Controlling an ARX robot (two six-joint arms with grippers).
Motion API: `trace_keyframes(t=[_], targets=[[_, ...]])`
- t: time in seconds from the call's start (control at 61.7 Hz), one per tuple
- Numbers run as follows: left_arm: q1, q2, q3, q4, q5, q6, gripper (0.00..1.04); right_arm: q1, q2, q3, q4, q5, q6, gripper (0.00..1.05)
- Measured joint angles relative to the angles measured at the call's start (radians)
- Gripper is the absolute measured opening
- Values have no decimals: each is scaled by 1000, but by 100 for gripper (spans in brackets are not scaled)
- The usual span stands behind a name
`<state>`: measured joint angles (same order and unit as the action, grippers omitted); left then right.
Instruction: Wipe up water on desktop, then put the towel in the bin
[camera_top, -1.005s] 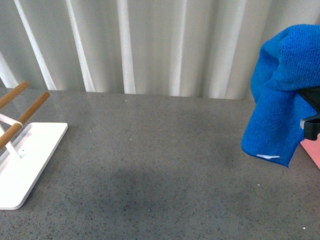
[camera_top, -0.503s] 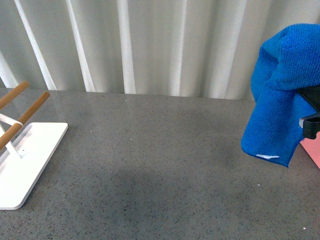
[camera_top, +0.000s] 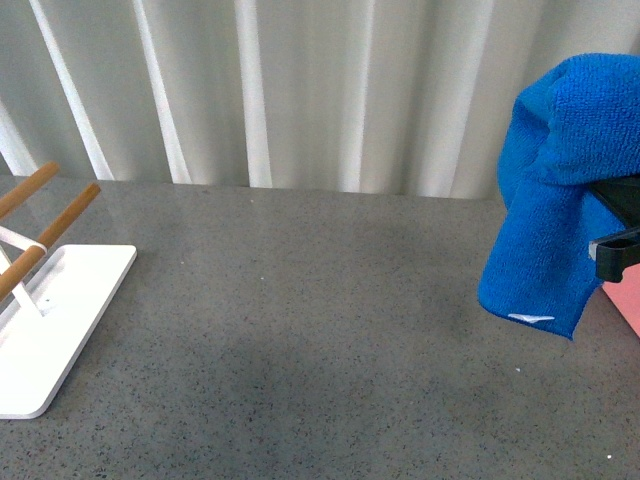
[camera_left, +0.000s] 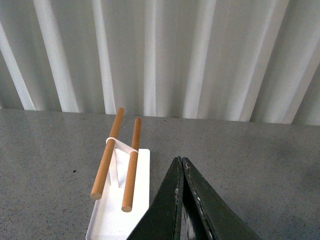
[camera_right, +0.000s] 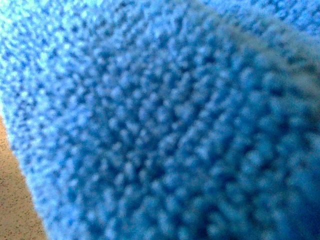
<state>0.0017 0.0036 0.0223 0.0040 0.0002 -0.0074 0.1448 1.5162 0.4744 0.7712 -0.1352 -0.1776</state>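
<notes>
At my far left I see a white rack base (camera_top: 75, 300), flat with a slight lip and rounded corners, cut off by the edge of my front view. Two wooden rods (camera_top: 55, 228) slant up above it, side by side and nearly parallel, with round ends. A thin white crosspiece (camera_left: 120, 145) joins them partway along, and a white upright (camera_left: 116, 172) under it runs down to the base. Behind all this hangs a pale curtain (camera_top: 300, 90) in vertical folds.

Soft, even light, perhaps overhead; towel (camera_right: 150, 125) blurred in right wrist view.
</notes>
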Motion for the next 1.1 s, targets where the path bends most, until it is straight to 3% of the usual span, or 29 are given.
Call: trace_keyframes(t=[0.259,0.324,0.811,0.941,1.103], targets=[[0,0,0,-2,0,0,7,5,2,1,-16,15,11,4],[0,0,0,-2,0,0,21,5,14,11,-40,24,29,4],[0,0,0,-2,0,0,98,68,343,363,-447,68,331,4],[0,0,0,-2,0,2,98,86,429,449,-559,89,410,4],[0,0,0,-2,0,2,98,99,519,471,-595,125,479,4]])
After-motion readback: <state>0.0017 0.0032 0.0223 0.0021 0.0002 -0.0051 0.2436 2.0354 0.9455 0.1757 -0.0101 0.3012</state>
